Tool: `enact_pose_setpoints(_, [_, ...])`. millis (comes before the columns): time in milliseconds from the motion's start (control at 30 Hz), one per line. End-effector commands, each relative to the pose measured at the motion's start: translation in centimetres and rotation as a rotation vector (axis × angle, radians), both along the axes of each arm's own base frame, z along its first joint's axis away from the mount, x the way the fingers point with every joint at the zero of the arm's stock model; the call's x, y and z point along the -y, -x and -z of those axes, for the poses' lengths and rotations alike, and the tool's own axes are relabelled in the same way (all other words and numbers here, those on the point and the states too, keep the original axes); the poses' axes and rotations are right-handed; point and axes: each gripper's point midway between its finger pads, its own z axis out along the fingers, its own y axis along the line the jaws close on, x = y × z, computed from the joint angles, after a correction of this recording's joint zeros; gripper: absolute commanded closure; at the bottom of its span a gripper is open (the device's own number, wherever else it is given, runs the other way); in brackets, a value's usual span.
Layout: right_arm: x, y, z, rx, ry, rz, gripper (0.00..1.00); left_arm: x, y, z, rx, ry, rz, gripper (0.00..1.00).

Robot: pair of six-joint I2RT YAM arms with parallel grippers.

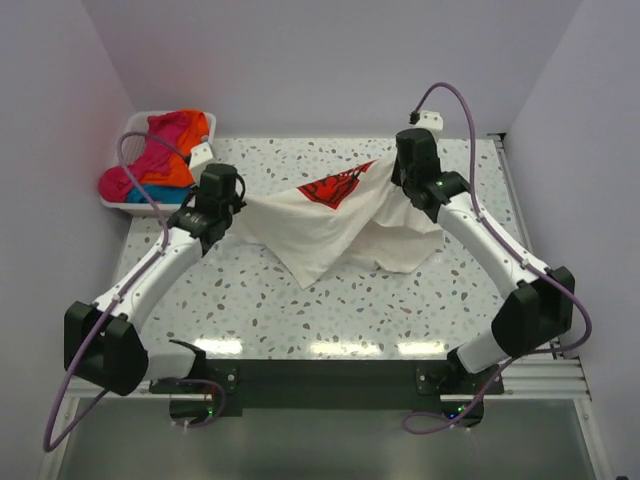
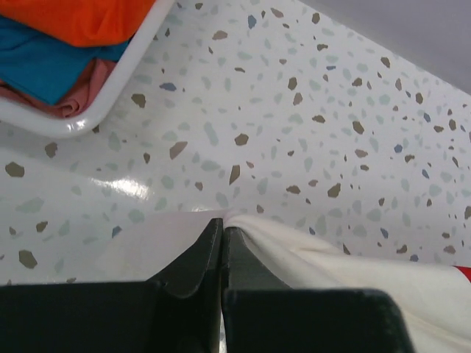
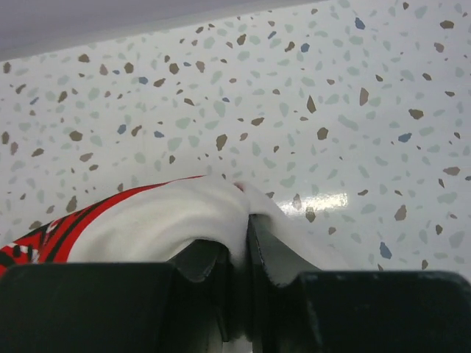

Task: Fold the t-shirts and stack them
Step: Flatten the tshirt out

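A cream-white t-shirt (image 1: 330, 225) with a red logo print (image 1: 335, 186) hangs stretched between both grippers above the speckled table. My left gripper (image 1: 232, 203) is shut on its left edge; in the left wrist view the jaws (image 2: 222, 224) pinch the white cloth (image 2: 353, 272). My right gripper (image 1: 400, 165) is shut on its right edge; in the right wrist view the cloth (image 3: 169, 220) bunches over the shut jaws (image 3: 243, 217), red print (image 3: 44, 239) at left. Pink, orange and blue t-shirts (image 1: 160, 155) lie heaped in the basket.
A white plastic basket (image 1: 132, 125) stands at the table's back left corner; its rim (image 2: 110, 92) shows in the left wrist view with orange and blue cloth inside. Walls close the back and sides. A metal rail (image 1: 515, 210) runs along the table's right edge.
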Motion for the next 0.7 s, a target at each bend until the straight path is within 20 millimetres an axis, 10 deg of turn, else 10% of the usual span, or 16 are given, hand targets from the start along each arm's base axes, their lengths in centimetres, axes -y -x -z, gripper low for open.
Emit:
enact_pose_setpoints(0, [2.1, -1.8, 3.3, -0.116, 0.096, 0.033, 0.84, -1.3, -3.4, -1.1, -0.002, -0.05, -0.003, 1.0])
enact_pose_setpoints(133, [2.5, -3.9, 5.2, -0.191, 0.075, 0.026, 0.62, -0.9, -8.8, -0.6, -0.06, -0.049, 0.077, 0.98])
enact_pose_setpoints(233, [2.1, -3.3, 6.6, -0.253, 0.063, -0.009, 0.4, 0.2, -9.0, 0.2, -0.115, -0.017, 0.128, 0.41])
enact_pose_setpoints(300, [2.7, -2.0, 6.8, -0.218, 0.041, 0.012, 0.23, 1.2, -7.7, -1.4, -0.042, 0.029, 0.165, 0.29])
enact_pose_setpoints(500, [2.3, 1.1, 10.5, -0.227, -0.071, 0.021, 0.35, 6.3, -0.5, 0.2, -0.027, 0.05, 0.221, 0.33])
enact_pose_setpoints(667, [0.8, 2.4, 14.5, -0.288, -0.144, -0.008, 0.43, 9.2, 4.2, 5.7, -0.126, 0.056, 0.272, 0.49])
